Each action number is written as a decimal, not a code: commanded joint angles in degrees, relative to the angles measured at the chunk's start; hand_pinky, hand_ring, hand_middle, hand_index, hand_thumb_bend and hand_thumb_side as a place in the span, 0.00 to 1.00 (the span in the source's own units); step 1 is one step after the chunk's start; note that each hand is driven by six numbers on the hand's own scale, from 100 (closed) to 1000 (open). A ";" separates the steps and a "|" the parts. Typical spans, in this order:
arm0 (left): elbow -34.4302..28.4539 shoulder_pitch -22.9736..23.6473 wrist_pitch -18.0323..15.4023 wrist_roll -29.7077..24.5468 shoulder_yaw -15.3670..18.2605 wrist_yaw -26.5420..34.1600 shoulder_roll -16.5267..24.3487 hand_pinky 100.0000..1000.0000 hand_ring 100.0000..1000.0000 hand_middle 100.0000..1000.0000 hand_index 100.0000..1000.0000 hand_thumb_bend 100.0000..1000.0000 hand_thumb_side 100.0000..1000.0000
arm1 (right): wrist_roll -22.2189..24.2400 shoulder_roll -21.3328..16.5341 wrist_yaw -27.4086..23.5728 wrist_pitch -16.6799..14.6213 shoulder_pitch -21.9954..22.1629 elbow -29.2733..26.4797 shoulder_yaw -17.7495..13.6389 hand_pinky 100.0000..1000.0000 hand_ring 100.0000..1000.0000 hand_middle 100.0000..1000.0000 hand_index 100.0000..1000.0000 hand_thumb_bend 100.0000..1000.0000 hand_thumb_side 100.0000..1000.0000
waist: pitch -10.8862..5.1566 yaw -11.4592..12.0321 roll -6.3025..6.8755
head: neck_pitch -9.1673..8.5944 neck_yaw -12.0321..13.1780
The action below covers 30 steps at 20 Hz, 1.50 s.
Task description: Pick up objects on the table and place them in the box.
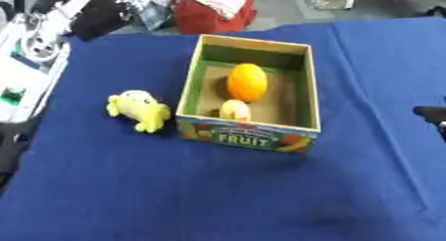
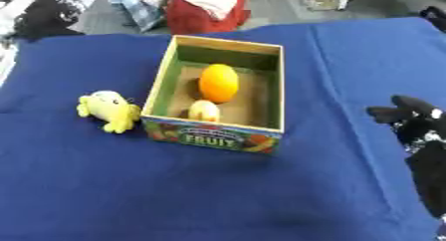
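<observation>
Two fruits, an orange [image 1: 247, 81] and a smaller yellow one [image 1: 234, 109], lie in the box [image 1: 251, 135]; a yellow plush toy [image 1: 139, 109] sits at its nine o'clock on the bench [image 1: 131, 185]. The right hand [image 2: 416, 119] hangs at three o'clock, whether clenched or released I cannot tell.

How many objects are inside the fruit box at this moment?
2. An orange fruit lies near the middle of the box, and a small pale yellow object sits against its front wall. Smaller things behind that wall could be hidden.

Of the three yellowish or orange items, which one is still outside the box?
The yellow plush toy, lying on the blue cloth just left of the fruit box. The orange and the small pale yellow item already sit inside.
</observation>
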 commanded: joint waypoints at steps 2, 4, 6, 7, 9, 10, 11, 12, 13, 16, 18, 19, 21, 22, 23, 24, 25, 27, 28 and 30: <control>-2.27 0.40 -2.29 -5.15 0.72 -2.58 4.28 0.78 0.82 0.85 0.98 0.02 1.00 | -0.27 -1.13 0.91 -0.31 0.08 -0.90 -0.45 0.95 0.77 0.57 0.82 0.00 1.00 | -1.11 0.19 -0.43 | 0.24 -0.65; -1.88 0.99 -3.44 -7.61 0.64 -3.99 4.93 0.79 0.83 0.85 0.99 0.00 1.00 | -0.34 -1.04 1.10 -0.53 0.23 -0.90 -0.42 0.95 0.77 0.57 0.82 0.00 1.00 | -1.11 0.31 -0.63 | 0.26 -1.00; -0.99 1.43 -4.42 -10.14 0.62 -5.23 5.19 0.80 0.84 0.86 0.99 0.00 1.00 | -0.40 -0.94 1.26 -0.66 0.34 -0.90 -0.38 0.95 0.77 0.57 0.82 0.00 1.00 | -1.10 0.42 -0.80 | 0.23 -1.30; -0.45 1.62 -4.81 -11.21 0.64 -5.80 5.27 0.80 0.84 0.86 1.00 0.00 0.97 | -0.42 -0.88 1.33 -0.71 0.38 -0.90 -0.35 0.95 0.77 0.57 0.82 0.00 1.00 | -1.10 0.45 -0.89 | 0.20 -1.45; 0.86 1.96 -5.49 -12.76 0.77 -6.97 5.30 0.80 0.84 0.86 1.00 0.00 0.94 | -0.47 -0.77 1.45 -0.85 0.49 -0.90 -0.32 0.95 0.77 0.57 0.82 0.00 1.00 | -1.10 0.45 -1.07 | 0.12 -1.68; 1.63 2.08 -5.88 -13.37 0.81 -7.56 5.29 0.80 0.84 0.86 1.00 0.00 0.93 | -0.49 -0.72 1.50 -0.92 0.54 -0.90 -0.31 0.95 0.78 0.57 0.82 0.00 1.00 | -1.11 0.44 -1.15 | 0.08 -1.76; 2.37 2.20 -6.31 -13.92 0.80 -8.11 5.31 0.80 0.84 0.86 1.00 0.00 0.92 | -0.51 -0.68 1.54 -0.97 0.57 -0.90 -0.29 0.95 0.78 0.57 0.82 0.00 1.00 | -1.12 0.43 -1.22 | 0.04 -1.81; 3.24 2.38 -6.80 -14.55 0.73 -8.75 5.42 0.80 0.84 0.86 1.00 0.00 0.93 | -0.52 -0.62 1.56 -1.01 0.64 -0.90 -0.26 0.95 0.78 0.57 0.82 0.00 1.00 | -1.14 0.41 -1.28 | 0.00 -1.85; 4.12 2.54 -7.33 -15.16 0.66 -9.40 5.54 0.81 0.85 0.87 1.00 0.00 0.93 | -0.53 -0.56 1.60 -1.07 0.71 -0.90 -0.25 0.95 0.78 0.57 0.82 0.00 1.00 | -1.17 0.40 -1.33 | -0.06 -1.89; 6.81 2.95 -9.41 -17.26 0.41 -11.40 5.75 0.81 0.85 0.87 1.00 0.00 0.91 | -0.52 -0.44 1.68 -1.24 0.87 -0.90 -0.19 0.95 0.78 0.57 0.82 0.00 1.00 | -1.24 0.41 -1.45 | -0.26 -1.99; 8.51 3.12 -10.73 -18.58 0.37 -12.51 5.74 0.82 0.86 0.87 1.00 0.05 0.91 | -0.53 -0.39 1.69 -1.34 0.94 -0.90 -0.18 0.95 0.78 0.57 0.82 0.00 1.00 | -1.28 0.37 -1.51 | -0.38 -2.03; 9.22 3.14 -11.30 -19.05 0.39 -13.00 5.73 0.82 0.86 0.88 1.00 0.08 0.91 | -0.53 -0.37 1.69 -1.37 0.96 -0.90 -0.18 0.95 0.78 0.57 0.82 0.00 1.00 | -1.28 0.35 -1.53 | -0.43 -2.04; 10.72 3.19 -12.30 -20.05 0.38 -13.89 5.60 0.83 0.87 0.88 1.00 0.15 0.95 | -0.53 -0.28 1.72 -1.39 0.99 -0.90 -0.17 0.95 0.78 0.57 0.82 0.00 1.00 | -1.25 0.27 -1.57 | -0.52 -2.03; 11.42 3.17 -12.76 -20.48 0.41 -14.38 5.51 0.83 0.87 0.88 1.00 0.17 0.97 | -0.52 -0.23 1.76 -1.39 1.00 -0.90 -0.16 0.95 0.78 0.57 0.82 0.00 1.00 | -1.23 0.22 -1.59 | -0.55 -2.01; 12.06 3.11 -13.18 -20.82 0.47 -14.86 5.41 0.83 0.87 0.89 1.00 0.19 0.98 | -0.51 -0.19 1.80 -1.38 1.00 -0.90 -0.14 0.95 0.78 0.57 0.82 0.00 1.00 | -1.21 0.19 -1.60 | -0.57 -1.99; 12.77 3.05 -13.48 -21.10 0.54 -15.39 5.32 0.84 0.87 0.89 1.00 0.22 1.00 | -0.50 -0.13 1.85 -1.36 1.00 -0.90 -0.13 0.95 0.78 0.57 0.82 0.00 1.00 | -1.18 0.14 -1.61 | -0.56 -1.94; 13.51 2.96 -13.76 -21.35 0.58 -15.92 5.19 0.84 0.88 0.89 1.00 0.26 1.00 | -0.50 -0.08 1.90 -1.32 0.99 -0.90 -0.11 0.95 0.78 0.57 0.82 0.00 1.00 | -1.15 0.11 -1.61 | -0.56 -1.88; 15.17 2.71 -14.43 -22.03 0.59 -17.03 4.80 0.85 0.88 0.89 1.00 0.33 1.00 | -0.50 0.03 2.01 -1.18 0.92 -0.90 -0.05 0.95 0.78 0.57 0.82 0.00 1.00 | -1.09 0.05 -1.61 | -0.54 -1.73; 16.01 2.57 -14.82 -22.45 0.59 -17.70 4.63 0.85 0.89 0.90 1.00 0.36 1.00 | -0.49 0.08 2.06 -1.12 0.88 -0.90 -0.02 0.95 0.78 0.57 0.82 0.00 1.00 | -1.05 -0.01 -1.61 | -0.52 -1.65; 17.62 2.24 -15.53 -23.09 0.73 -19.32 4.35 0.86 0.89 0.90 1.00 0.44 1.00 | -0.49 0.15 2.16 -1.06 0.83 -0.90 0.03 0.95 0.78 0.57 0.82 0.00 1.00 | -1.00 -0.12 -1.60 | -0.51 -1.47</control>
